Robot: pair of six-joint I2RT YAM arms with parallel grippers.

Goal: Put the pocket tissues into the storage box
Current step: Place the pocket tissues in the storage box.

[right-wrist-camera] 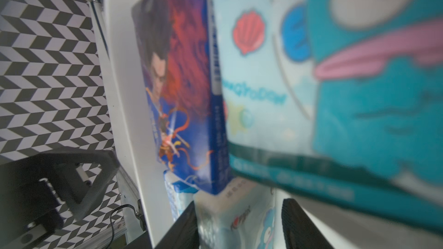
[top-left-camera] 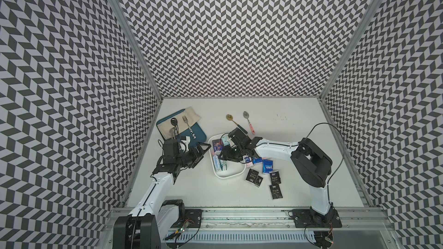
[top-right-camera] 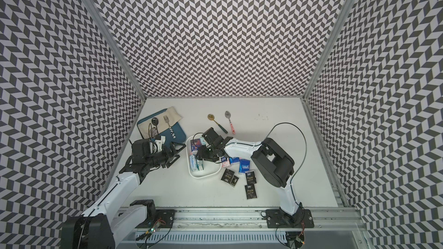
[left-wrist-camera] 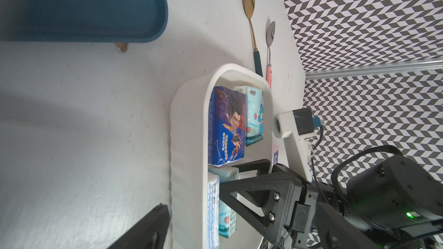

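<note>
Several pocket tissues (top-left-camera: 217,145) sit in the white storage box (top-left-camera: 233,170); black packets (top-left-camera: 252,176) lie beside.

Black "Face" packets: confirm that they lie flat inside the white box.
Not right. The black "Face" packets lie flat on the table, outside the white box, just past its rim. Both top views show this.

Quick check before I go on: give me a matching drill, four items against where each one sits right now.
Things:
1 fork
2 gold spoon
3 black Face packets
4 blue cartoon-warrior packet

Places:
A inside the storage box
B on the bare table, between the box and the back wall
C on the beige cloth
D on the table outside the box, on the right arm's side

Pairs: 1-C, 2-B, 3-D, 4-A
</note>
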